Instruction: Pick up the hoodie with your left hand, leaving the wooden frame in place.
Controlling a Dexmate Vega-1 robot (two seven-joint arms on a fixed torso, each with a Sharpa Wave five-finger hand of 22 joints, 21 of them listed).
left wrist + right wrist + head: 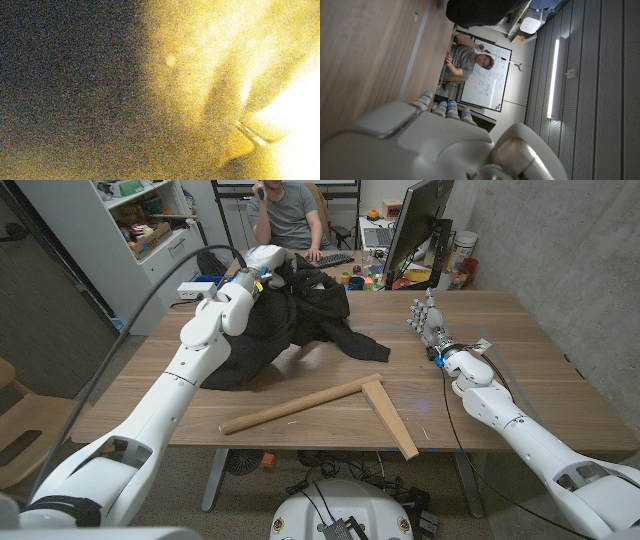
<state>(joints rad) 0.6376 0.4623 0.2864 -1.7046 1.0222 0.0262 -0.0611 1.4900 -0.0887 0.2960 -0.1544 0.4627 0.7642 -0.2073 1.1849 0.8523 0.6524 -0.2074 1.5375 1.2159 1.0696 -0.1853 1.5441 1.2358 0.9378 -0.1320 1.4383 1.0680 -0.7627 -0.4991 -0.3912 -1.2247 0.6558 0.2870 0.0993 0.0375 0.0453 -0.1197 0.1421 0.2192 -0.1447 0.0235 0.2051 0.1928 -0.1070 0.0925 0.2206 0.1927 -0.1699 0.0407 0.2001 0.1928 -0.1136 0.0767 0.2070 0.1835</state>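
The black hoodie [300,320] is heaped at the back left of the wooden table [520,350], one sleeve trailing toward the middle. My left hand [262,266] is sunk into the top of the heap and grips the cloth, which stands bunched up around it. The L-shaped wooden frame [330,404] lies flat near the front edge, apart from the hoodie. My right hand [428,319] stands at the right, fingers up and apart, holding nothing; its back [420,145] also shows in the right wrist view, with the hoodie [480,10] dark beyond. The left wrist view is a grainy dark and yellow blur.
A person [295,215] sits behind the table at a keyboard [335,260]. A monitor [420,225] and small colourful objects [365,278] stand along the back edge. Shelves [140,220] are at the far left, a wooden chair [20,430] beside the table.
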